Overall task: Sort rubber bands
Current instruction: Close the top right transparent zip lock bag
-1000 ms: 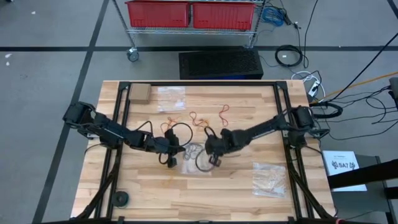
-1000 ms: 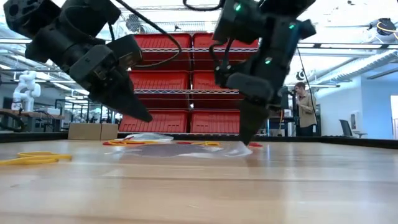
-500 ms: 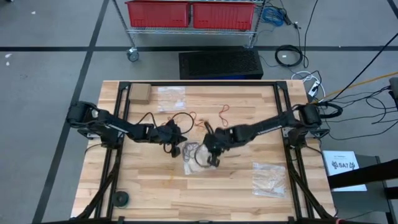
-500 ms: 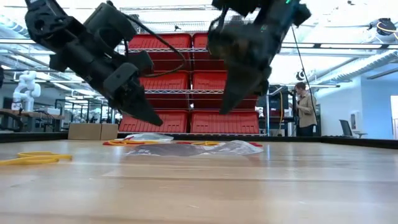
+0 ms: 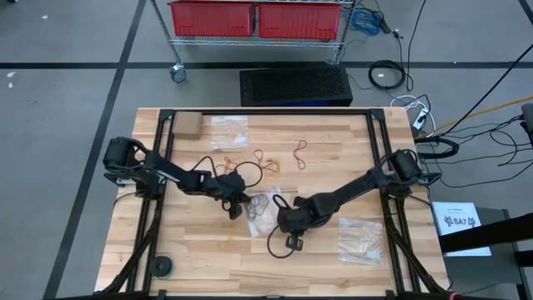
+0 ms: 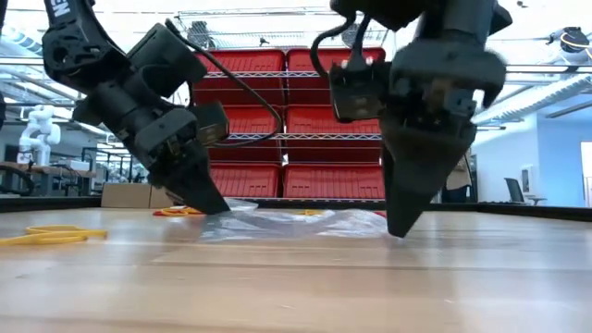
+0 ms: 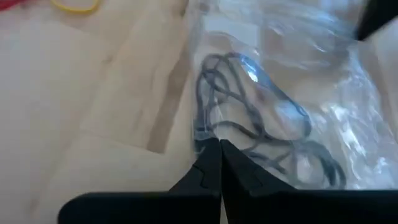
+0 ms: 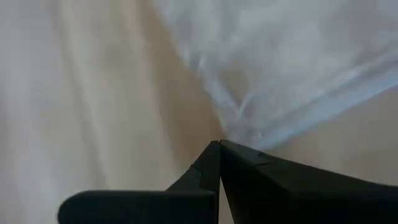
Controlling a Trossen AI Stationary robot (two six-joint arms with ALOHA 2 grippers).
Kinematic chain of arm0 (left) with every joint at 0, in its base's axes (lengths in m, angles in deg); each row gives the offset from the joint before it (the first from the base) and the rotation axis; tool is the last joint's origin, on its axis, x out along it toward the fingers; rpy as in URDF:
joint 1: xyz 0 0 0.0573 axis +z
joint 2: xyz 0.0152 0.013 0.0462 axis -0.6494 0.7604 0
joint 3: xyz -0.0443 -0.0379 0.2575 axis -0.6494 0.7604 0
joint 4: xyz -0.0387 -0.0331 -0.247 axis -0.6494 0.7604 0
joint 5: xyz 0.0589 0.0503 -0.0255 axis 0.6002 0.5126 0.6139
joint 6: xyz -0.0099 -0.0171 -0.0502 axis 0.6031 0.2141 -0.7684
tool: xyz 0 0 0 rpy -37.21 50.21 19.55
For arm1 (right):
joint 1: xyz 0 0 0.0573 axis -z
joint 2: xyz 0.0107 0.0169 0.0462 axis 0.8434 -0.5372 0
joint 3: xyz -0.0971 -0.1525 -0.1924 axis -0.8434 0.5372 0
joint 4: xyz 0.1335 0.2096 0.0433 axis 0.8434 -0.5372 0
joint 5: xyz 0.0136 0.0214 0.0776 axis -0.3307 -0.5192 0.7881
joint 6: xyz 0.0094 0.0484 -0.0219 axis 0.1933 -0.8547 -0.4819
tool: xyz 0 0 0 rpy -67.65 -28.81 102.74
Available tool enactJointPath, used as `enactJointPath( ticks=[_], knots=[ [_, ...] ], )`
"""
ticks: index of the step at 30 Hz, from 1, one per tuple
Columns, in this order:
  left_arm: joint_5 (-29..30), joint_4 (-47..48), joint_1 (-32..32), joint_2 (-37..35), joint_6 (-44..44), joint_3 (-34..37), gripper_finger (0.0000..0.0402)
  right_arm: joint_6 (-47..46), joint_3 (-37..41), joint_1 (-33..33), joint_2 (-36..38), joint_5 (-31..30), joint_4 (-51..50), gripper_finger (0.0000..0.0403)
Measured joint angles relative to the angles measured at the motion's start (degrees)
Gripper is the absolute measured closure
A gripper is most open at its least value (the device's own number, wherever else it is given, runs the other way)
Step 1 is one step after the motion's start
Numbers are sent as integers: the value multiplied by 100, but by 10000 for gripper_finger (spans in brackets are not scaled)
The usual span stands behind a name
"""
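Observation:
A clear plastic bag [image 5: 262, 207] lies flat at the table's middle, with black rubber bands [image 7: 261, 124] inside it. My left gripper [image 7: 219, 146] is shut, its tips down on the bag's left edge. At the bag's near right corner, my right gripper [image 8: 219, 144] is also shut and points steeply down. Loose red [image 5: 300, 152] and orange-yellow rubber bands [image 5: 265, 158] lie on the wood farther back. Another yellow rubber band [image 6: 51, 236] shows at the left in the low view. My left gripper presses its shut fingertips [image 6: 213, 203] on the bag's left edge [image 7: 198, 134], slanting down from the table's left. The bag lies flat on the table under them. My right gripper sets its shut fingertips [image 6: 403, 227] on the bag's near right corner [image 8: 239, 127], coming steeply from above. The film lies on the wood there, with creases running toward the tips.
Two more clear bags lie on the table, one at the far side [image 5: 229, 131] and one near the right edge [image 5: 361, 237]. A small cardboard box [image 5: 186, 125] stands at the far left corner. A black round piece [image 5: 161, 266] sits at the near left.
My left gripper has sunk onto the bag's left edge, staying shut. My right gripper has risen off the bag, gone toward the table's near edge and come down shut at the bag's near right corner. The bag has stayed flat on the table.

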Motion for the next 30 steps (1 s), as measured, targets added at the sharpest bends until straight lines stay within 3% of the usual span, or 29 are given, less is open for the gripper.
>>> enactJointPath(
  ticks=[12, 21, 25, 30],
  knots=[
    [26, -257, -1119, 32, -831, 21, 401, 279, 22, 419, 325, -424, -1159, 403],
    [819, -288, -1513, 32, -960, 24, 401, 426, 0, 552, 1299, -707, -585, 398],
    [966, -471, -1508, 32, -960, 26, 401, 455, 0, 700, 1116, -653, 86, 366],
    [986, -582, -1542, 26, -955, 26, 401, 337, 0, 807, 759, -471, 151, 292]
  ],
)
